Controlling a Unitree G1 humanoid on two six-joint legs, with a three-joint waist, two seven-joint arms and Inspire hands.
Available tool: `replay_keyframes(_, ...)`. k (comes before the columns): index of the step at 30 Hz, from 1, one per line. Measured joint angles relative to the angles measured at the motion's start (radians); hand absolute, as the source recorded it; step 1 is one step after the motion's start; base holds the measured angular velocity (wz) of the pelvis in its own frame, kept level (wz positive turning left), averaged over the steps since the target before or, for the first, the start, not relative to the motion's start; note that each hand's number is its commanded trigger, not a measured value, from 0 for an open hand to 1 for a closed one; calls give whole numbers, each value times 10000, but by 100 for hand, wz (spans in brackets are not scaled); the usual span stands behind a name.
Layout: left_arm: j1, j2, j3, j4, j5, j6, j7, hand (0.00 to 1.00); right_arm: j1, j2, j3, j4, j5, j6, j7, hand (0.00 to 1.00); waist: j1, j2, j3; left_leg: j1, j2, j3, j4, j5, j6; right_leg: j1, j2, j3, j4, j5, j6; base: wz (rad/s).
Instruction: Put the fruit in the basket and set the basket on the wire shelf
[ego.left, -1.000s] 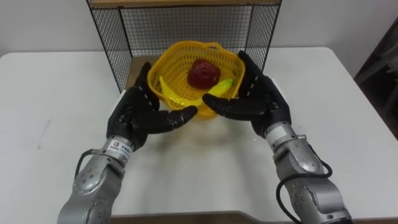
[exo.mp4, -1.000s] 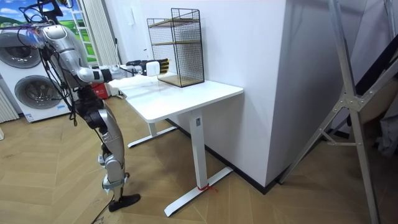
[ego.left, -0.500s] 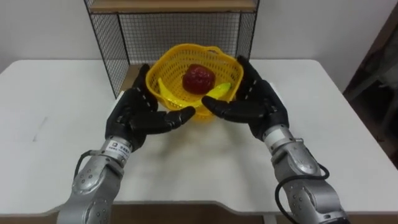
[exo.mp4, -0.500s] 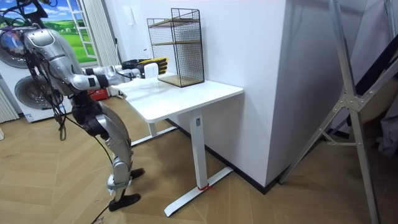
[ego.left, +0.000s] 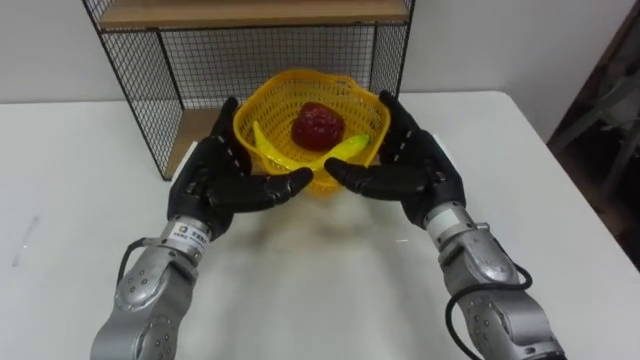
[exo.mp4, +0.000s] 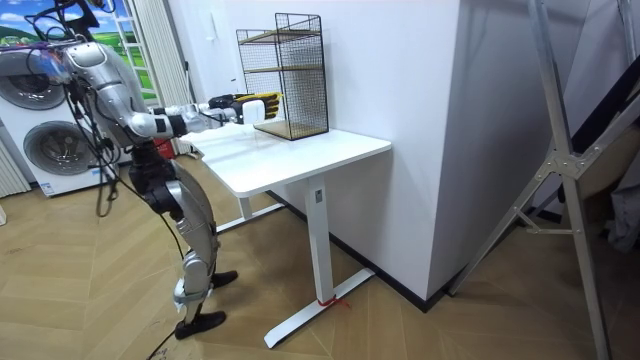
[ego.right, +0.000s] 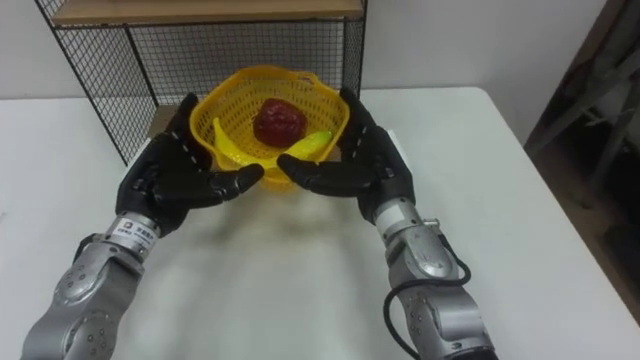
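Observation:
A yellow plastic basket (ego.left: 276, 104) hangs between my two hands, just in front of the lower opening of the black wire shelf (ego.left: 150, 90). In it lie a dark red fruit (ego.left: 317, 127) and a yellow banana (ego.left: 347, 148). My left hand (ego.left: 212, 185) lies flat against the basket's left side and my right hand (ego.left: 412, 165) against its right side. Fingers run straight along the walls and both thumbs point inward under the front rim. In the room view the basket (exo.mp4: 266, 103) is at the shelf's (exo.mp4: 292, 75) front.
The shelf stands at the back of a white table (ego.left: 330, 290) and has a wooden board (ego.left: 250, 12) above its lower opening. I stand at the table's long side in the room view, with washing machines (exo.mp4: 40, 140) behind me.
I have stepped closer to the table and both hands have carried the basket forward toward the shelf's opening. The hold on the basket is the same.

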Motion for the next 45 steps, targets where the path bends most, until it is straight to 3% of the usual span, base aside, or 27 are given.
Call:
replay_keyframes(4,-30,-8,1,-1,35,-7,15,0,-2,7,-6,-3,7,-12,-9,0,8,43,9,67,-171,152,553,-521,297,-417,-364,-138,1516,113,325,2)
replay_keyframes(7,-63,-71,-49,-1,27,-14,145,0,-21,6,-72,3,20,-12,-9,0,12,152,85,321,-204,-110,354,-588,397,-558,-251,-62,1400,289,524,2)
replay_keyframes(9,-138,-69,-6,2,18,-25,218,0,-123,62,-101,6,33,-12,-9,0,22,272,166,274,-123,-148,329,-595,413,-843,76,33,209,390,387,9)
replay_keyframes(10,-143,-102,-8,25,27,-19,288,0,-83,95,-91,12,35,-8,-9,0,-39,367,169,275,-119,-262,308,-603,424,-904,217,-42,-67,667,240,24)
replay_keyframes(13,-286,-204,8,23,63,-17,391,0,-176,86,-91,12,48,-5,-8,0,7,498,143,209,-56,-363,68,-554,395,-695,328,-214,-612,890,168,11)
replay_keyframes(17,-288,-238,-1,23,111,-15,418,0,-278,49,-131,9,38,-1,-8,0,-4,483,133,362,-45,-467,-376,-351,370,-426,379,-403,-1146,1117,149,10)
replay_keyframes(21,-291,-210,6,21,51,-16,419,0,-554,47,-123,10,46,-1,-11,0,62,480,111,510,106,-507,-644,-283,314,-74,616,-422,-1932,1478,106,-3)
replay_keyframes(34,-415,-272,8,400,-11,31,471,0,-701,214,-70,190,45,13,-453,0,273,457,90,1003,96,-600,-973,-240,310,606,718,-433,-2850,1738,152,1)
replay_keyframes(38,-475,-240,-10,598,-9,263,561,0,-970,206,5,370,75,326,-729,0,267,460,91,1100,89,-591,-1059,-206,312,690,712,-464,-2848,1768,154,0)
replay_keyframes(40,-790,-276,-9,1196,8,559,571,0,-1269,210,2,748,2,479,-793,0,262,463,94,1158,89,-622,-1122,-200,308,795,714,-528,-2874,1777,149,4)
replay_keyframes(45,-1358,-270,9,2100,53,884,586,0,-1962,200,-90,1494,-192,836,-831,0,269,462,95,1149,78,-644,-1344,-66,294,744,719,-556,-2980,1866,129,1)
